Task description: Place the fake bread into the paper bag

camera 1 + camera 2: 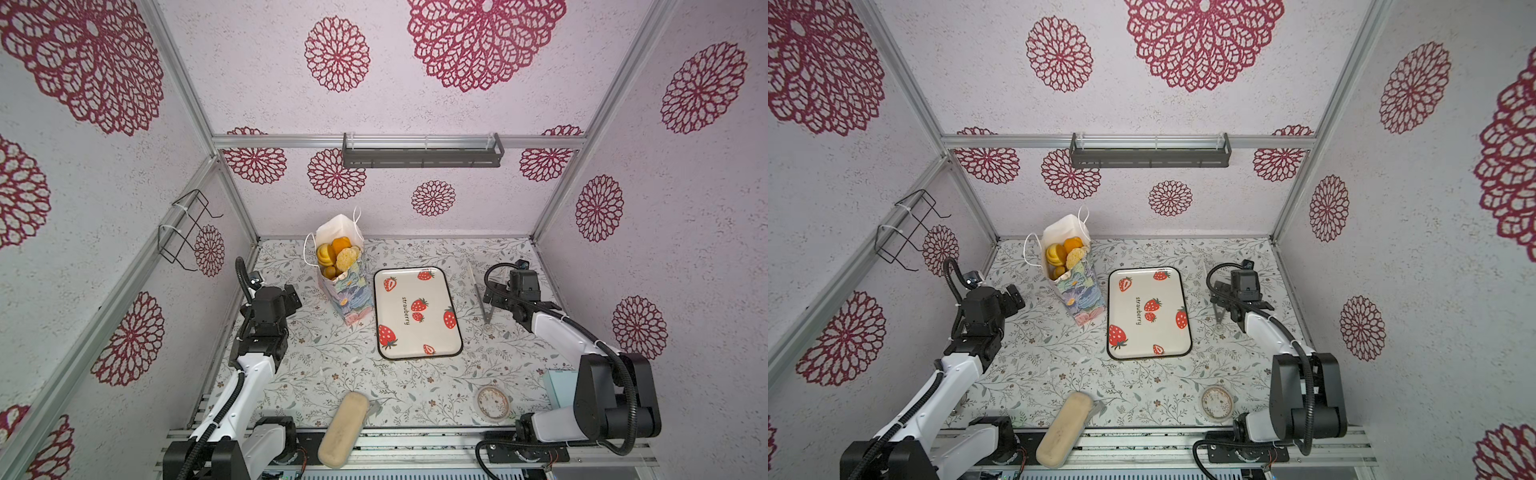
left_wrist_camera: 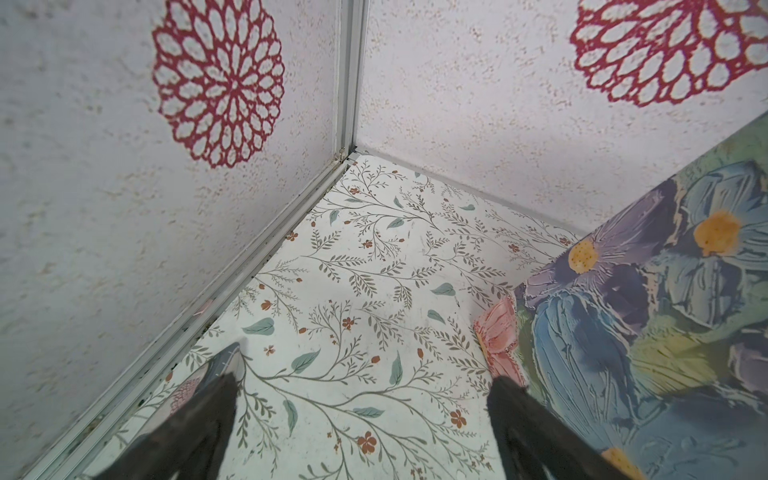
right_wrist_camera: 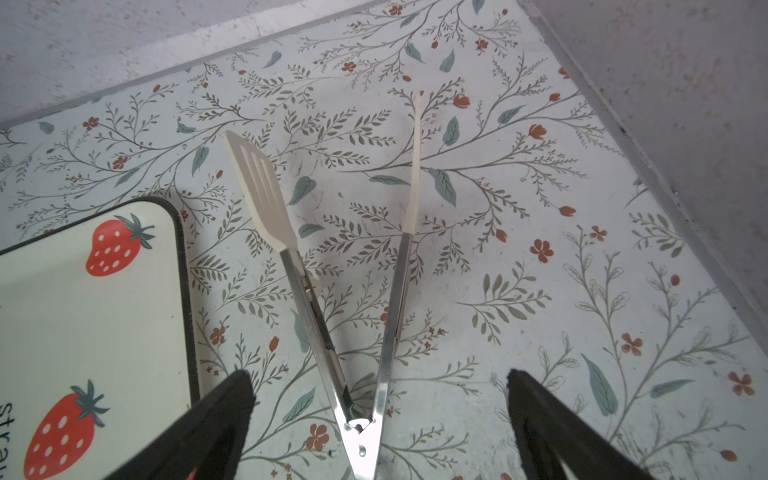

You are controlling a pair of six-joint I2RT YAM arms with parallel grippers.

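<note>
The left gripper (image 2: 365, 382) has its jaws spread wide with nothing between them, only the flowered table (image 2: 365, 257) showing in the gap. One of its fingers (image 2: 523, 415) sits near the lower printed side of the paper bag (image 2: 665, 311), but clear of the paper. The right gripper (image 3: 379, 376) is likewise wide apart and grips nothing. It hangs over the hinged end of a pair of metal tongs (image 3: 397, 291) that lie spread on the table, their pale tips pointing away from the fingers, which stand clear of both arms. Just beside the tongs is the corner of a strawberry-printed tray (image 3: 83, 299). In both top views the paper bag stands at the back left of the table, between the left gripper and the tray, its mouth open. The fake bread (image 1: 336, 253) lies inside it, golden-orange pieces piled up to just below the rim. At the table's front edge a long pale beige block (image 1: 343, 428) lies partly over the rail, and a roll of tape (image 1: 493, 403) lies near the right arm's base.
</note>
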